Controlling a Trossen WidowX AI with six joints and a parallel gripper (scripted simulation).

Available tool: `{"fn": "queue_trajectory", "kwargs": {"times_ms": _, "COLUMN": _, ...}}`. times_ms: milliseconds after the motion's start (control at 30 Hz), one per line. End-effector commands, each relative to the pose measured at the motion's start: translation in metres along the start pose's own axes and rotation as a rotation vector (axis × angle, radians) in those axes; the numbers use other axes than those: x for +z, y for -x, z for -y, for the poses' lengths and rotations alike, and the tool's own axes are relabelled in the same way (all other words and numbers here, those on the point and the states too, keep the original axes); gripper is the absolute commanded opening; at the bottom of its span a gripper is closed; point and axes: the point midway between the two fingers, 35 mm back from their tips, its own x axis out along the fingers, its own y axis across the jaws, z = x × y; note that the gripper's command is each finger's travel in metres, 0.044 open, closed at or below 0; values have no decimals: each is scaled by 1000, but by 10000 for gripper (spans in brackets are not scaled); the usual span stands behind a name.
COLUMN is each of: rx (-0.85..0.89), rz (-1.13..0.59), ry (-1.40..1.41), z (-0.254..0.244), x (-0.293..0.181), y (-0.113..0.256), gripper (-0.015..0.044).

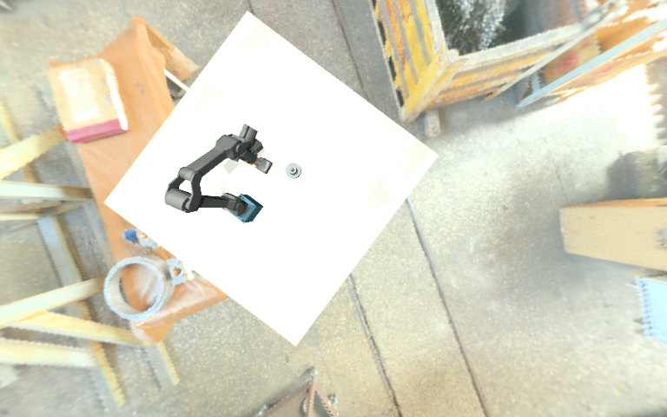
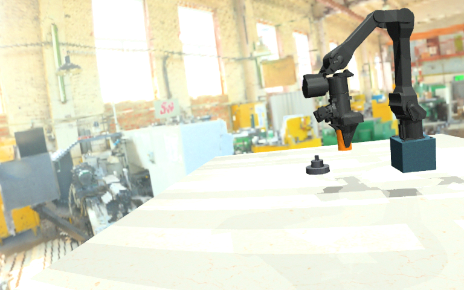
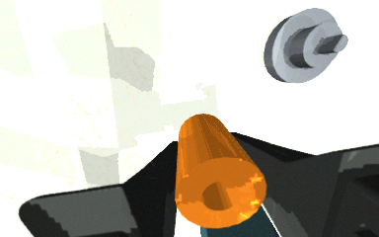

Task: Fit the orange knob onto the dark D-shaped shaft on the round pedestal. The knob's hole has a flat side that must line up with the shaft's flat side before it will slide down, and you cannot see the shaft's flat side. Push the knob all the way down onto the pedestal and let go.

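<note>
My gripper (image 2: pixel 344 139) (image 3: pixel 203 141) is shut on the orange knob (image 2: pixel 339 138) (image 3: pixel 209 135), one finger on each side. The knob is nearly upright and hangs above the table. The knob's end face toward the wrist camera shows a round-looking hole with a straight line at its right. The round pedestal (image 1: pixel 289 175) (image 2: pixel 317 169) (image 3: pixel 281 61) stands on the table, apart from the knob, with its thin dark shaft (image 2: pixel 316 157) (image 3: pixel 333 44) bare. In the exterior view it is left of and lower than the knob. The shaft's flat side cannot be made out.
The arm's blue base block (image 1: pixel 251 209) (image 2: pixel 413 155) stands on the pale table (image 1: pixel 314 274) (image 2: pixel 239 211), to the right of the pedestal in the exterior view. The dark arm arches from it to the gripper. Patchy grey shadows lie on the table.
</note>
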Motion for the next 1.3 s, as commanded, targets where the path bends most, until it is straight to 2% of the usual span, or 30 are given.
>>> {"fn": "queue_trajectory", "kwargs": {"times_ms": 0, "rx": -2, "rz": 18, "ry": -2, "z": -2, "x": -1, "y": 29, "gripper": 0}}
{"fn": "queue_trajectory", "kwargs": {"times_ms": 100, "rx": -2, "rz": 17, "ry": -2, "z": -3, "x": -4, "y": 45, "gripper": 0}}
{"fn": "queue_trajectory", "kwargs": {"times_ms": 233, "rx": -2, "rz": 17, "ry": -2, "z": -2, "x": -4, "y": 46, "gripper": 0}}
{"fn": "queue_trajectory", "kwargs": {"times_ms": 1267, "rx": -10, "rz": 20, "ry": -3, "z": 67, "x": 40, "y": 22, "gripper": 0}}
